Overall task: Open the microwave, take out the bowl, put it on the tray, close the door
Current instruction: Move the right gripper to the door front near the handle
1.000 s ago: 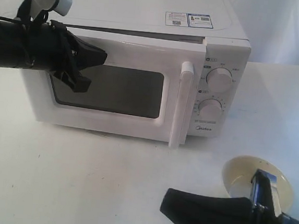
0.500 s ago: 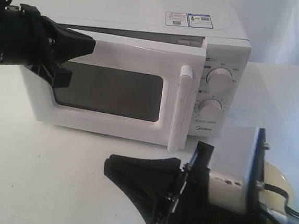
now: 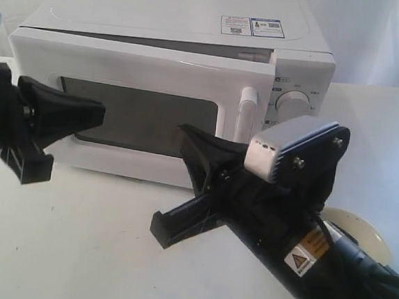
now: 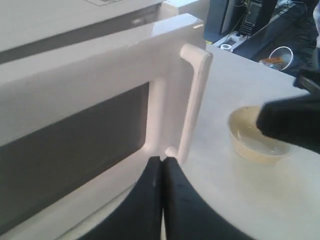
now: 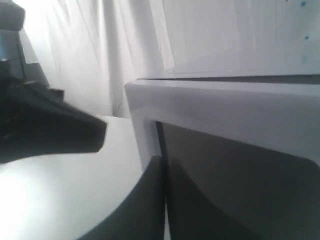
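Observation:
The white microwave point(image 3: 196, 23) stands at the back of the table. Its door point(image 3: 144, 68) is slightly ajar, with a dark gap along the top, and the bar handle point(image 3: 244, 115) is partly hidden behind my right arm. My right gripper point(image 3: 183, 131) is shut and empty, its tips in front of the door's window point(image 5: 240, 170). At the left, apart from the door, my left gripper point(image 3: 101, 113) is also shut and empty; in its wrist view the tips point(image 4: 162, 160) point at the foot of the handle point(image 4: 195, 100). The cream bowl point(image 3: 364, 230) point(image 4: 252, 142) sits on the table at the right. No tray shows.
One knob point(image 3: 294, 103) of the microwave's panel shows above my right arm, which crosses the front right of the table. Stickers point(image 3: 252, 26) lie on the microwave's top. A white curtain hangs behind. Dark equipment point(image 4: 260, 20) stands beyond the table's edge.
My right arm has swung from the bowl at the front right up and left to the door's front. My left gripper has dropped down and left, off the door's upper left.

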Robot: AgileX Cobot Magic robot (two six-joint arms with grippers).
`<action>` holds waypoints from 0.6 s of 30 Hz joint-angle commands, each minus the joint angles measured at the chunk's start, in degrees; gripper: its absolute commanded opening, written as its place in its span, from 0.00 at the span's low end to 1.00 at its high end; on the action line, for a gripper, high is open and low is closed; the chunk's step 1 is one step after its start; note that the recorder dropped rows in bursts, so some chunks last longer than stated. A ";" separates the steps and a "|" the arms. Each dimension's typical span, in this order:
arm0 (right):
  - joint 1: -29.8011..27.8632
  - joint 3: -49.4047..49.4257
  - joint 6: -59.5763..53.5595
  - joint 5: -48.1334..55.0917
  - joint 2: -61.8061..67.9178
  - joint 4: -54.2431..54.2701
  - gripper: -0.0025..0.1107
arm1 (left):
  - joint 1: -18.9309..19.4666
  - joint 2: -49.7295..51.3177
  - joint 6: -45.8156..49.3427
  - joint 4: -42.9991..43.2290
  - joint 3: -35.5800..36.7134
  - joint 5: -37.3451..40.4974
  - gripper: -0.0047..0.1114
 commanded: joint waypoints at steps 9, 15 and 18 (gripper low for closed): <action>0.15 -7.67 -11.81 -9.65 10.45 13.47 0.02 | -0.33 -7.66 -0.95 -0.34 8.01 2.51 0.04; 0.15 -9.93 -15.28 -10.92 16.41 18.77 0.02 | -0.33 -7.70 -0.95 -0.86 8.01 2.51 0.04; 0.15 -11.94 -18.28 -10.92 18.66 20.99 0.02 | -0.33 -7.70 -0.95 -0.86 8.01 2.51 0.04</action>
